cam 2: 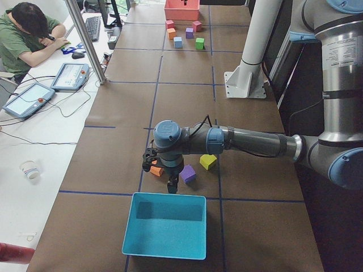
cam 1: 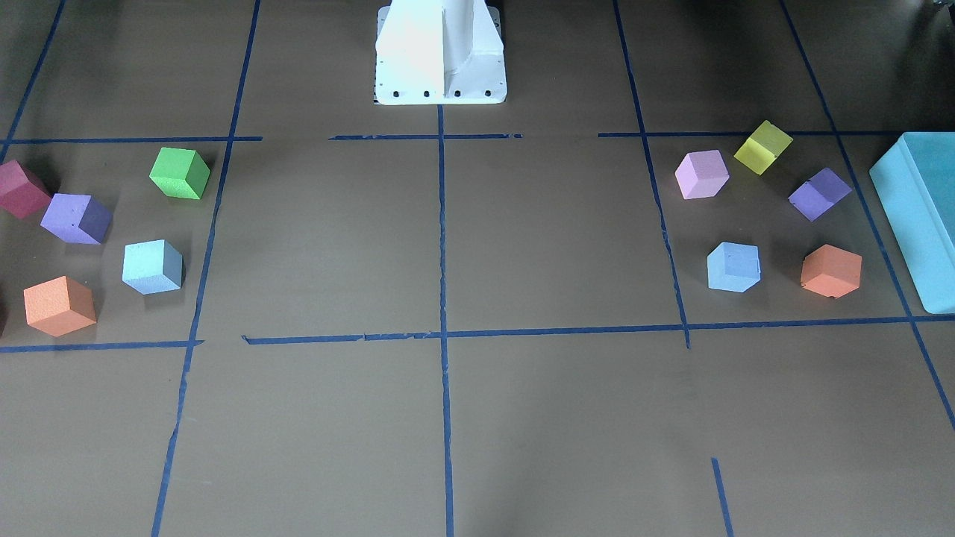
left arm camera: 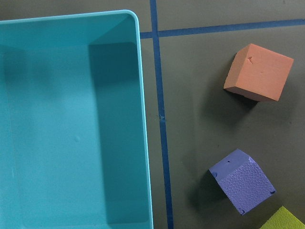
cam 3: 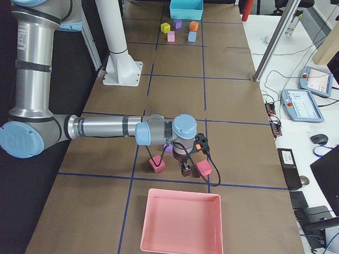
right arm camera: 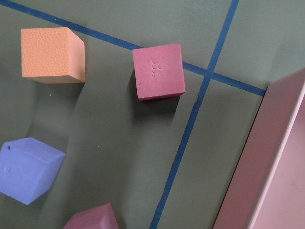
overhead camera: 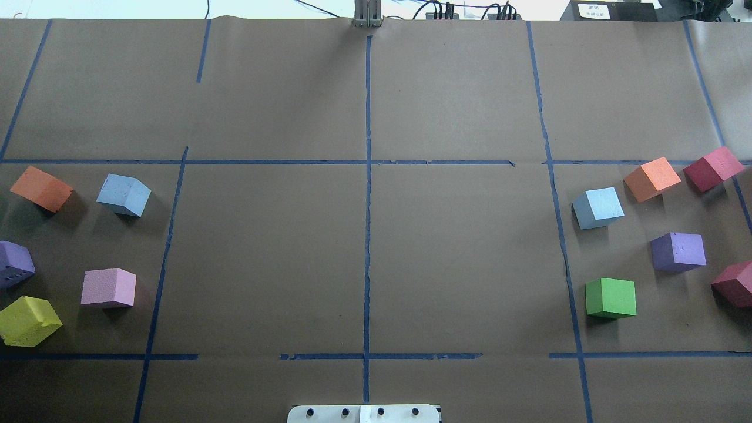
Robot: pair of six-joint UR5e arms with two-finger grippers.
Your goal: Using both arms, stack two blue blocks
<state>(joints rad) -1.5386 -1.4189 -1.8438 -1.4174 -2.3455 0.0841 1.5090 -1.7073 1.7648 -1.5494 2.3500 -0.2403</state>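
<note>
Two pale blue blocks lie far apart on the brown table. The aqua-tinted one (cam 1: 152, 266) (overhead camera: 598, 207) is on my right side, among other cubes. The sky-tinted one (cam 1: 734, 266) (overhead camera: 123, 195) is on my left side. The left gripper (cam 2: 172, 186) hangs over the cubes next to the teal box (cam 2: 164, 225). The right gripper (cam 3: 185, 170) hangs over the cubes next to the pink tray (cam 3: 181, 221). Both show only in the side views, and they are open. Neither wrist view shows a blue block or any fingers.
On my left side lie orange (overhead camera: 41, 188), purple (overhead camera: 14, 264), pink (overhead camera: 108, 288) and yellow (overhead camera: 28, 320) cubes. On my right side lie orange (overhead camera: 652, 178), green (overhead camera: 611, 298), purple (overhead camera: 678, 251) and two crimson (overhead camera: 714, 168) cubes. The white pedestal (cam 1: 440, 52) stands at the table's middle edge.
</note>
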